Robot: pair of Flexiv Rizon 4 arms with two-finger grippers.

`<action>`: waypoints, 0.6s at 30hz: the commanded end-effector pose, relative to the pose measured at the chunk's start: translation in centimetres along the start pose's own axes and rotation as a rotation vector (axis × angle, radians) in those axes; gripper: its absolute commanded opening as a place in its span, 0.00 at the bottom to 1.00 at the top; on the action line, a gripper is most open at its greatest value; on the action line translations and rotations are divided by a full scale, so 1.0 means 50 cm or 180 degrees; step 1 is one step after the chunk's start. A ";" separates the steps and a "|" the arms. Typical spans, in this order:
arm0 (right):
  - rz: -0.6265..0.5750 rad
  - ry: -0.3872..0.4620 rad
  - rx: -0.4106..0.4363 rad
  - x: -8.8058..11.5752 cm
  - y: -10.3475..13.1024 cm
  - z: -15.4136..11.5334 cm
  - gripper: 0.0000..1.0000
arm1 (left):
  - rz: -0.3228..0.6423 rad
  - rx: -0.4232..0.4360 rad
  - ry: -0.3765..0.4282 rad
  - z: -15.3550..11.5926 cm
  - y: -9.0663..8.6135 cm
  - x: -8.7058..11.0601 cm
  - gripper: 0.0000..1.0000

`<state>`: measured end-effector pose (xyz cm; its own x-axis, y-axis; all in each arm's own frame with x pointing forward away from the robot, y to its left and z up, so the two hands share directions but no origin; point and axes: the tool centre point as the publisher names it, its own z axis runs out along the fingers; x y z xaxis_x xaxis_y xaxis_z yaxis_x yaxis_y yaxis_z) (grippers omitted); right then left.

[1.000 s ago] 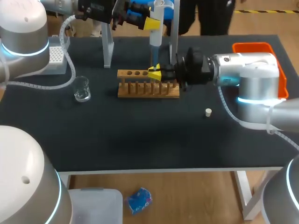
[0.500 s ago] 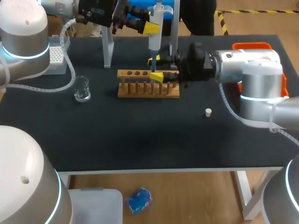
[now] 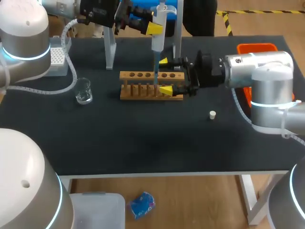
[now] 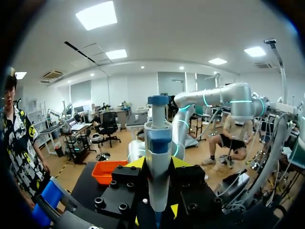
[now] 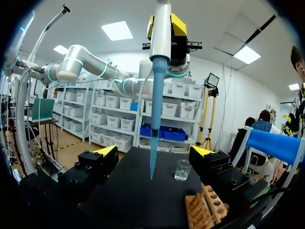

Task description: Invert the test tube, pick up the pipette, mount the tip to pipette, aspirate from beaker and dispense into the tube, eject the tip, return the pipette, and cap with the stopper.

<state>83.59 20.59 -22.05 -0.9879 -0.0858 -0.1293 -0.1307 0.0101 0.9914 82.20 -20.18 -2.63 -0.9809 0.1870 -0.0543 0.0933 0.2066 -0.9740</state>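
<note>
My left gripper (image 3: 155, 27) is shut on the white and blue pipette (image 3: 158, 21), held upright above the wooden tube rack (image 3: 143, 93). In the left wrist view the pipette (image 4: 157, 157) stands between the left gripper's (image 4: 158, 164) yellow tips. Its long blue tip (image 3: 155, 71) points down at the rack. My right gripper (image 3: 165, 76) is open at the rack's right half, one finger on each side of the blue tip (image 5: 154, 124), neither touching it. I cannot make out the test tube. The beaker (image 3: 83, 90) stands left of the rack and the white stopper (image 3: 212, 114) lies to its front right.
A white tip box (image 3: 57, 57) sits at the back left. A pipette stand (image 3: 110, 47) rises behind the rack. An orange tray (image 3: 257, 47) is at the back right, behind my right arm. From the right wrist, the beaker (image 5: 182, 169) lies beyond the rack (image 5: 209, 210).
My right gripper has opened wide from shut at the blue tip and drawn back a little to the right. The left arm has held the pipette still.
</note>
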 end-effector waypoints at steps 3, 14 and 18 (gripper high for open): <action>0.0062 -0.0099 0.0242 0.025 -0.050 -0.061 1.00 | 0.0002 0.0001 0.0002 -0.001 -0.001 0.000 0.00; -0.0030 -0.0185 0.0584 0.034 -0.123 -0.090 1.00 | 0.0002 0.0001 0.0002 -0.001 -0.001 0.000 0.00; -0.0030 -0.0185 0.0584 0.034 -0.123 -0.090 1.00 | 0.0002 0.0001 0.0002 -0.001 -0.001 0.000 0.00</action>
<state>83.19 15.91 -28.35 -0.9891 -0.0313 -0.1437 -0.1471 0.1900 0.9707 82.20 -20.19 -2.63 -0.9809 0.1869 -0.0543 0.0933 0.2067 -0.9740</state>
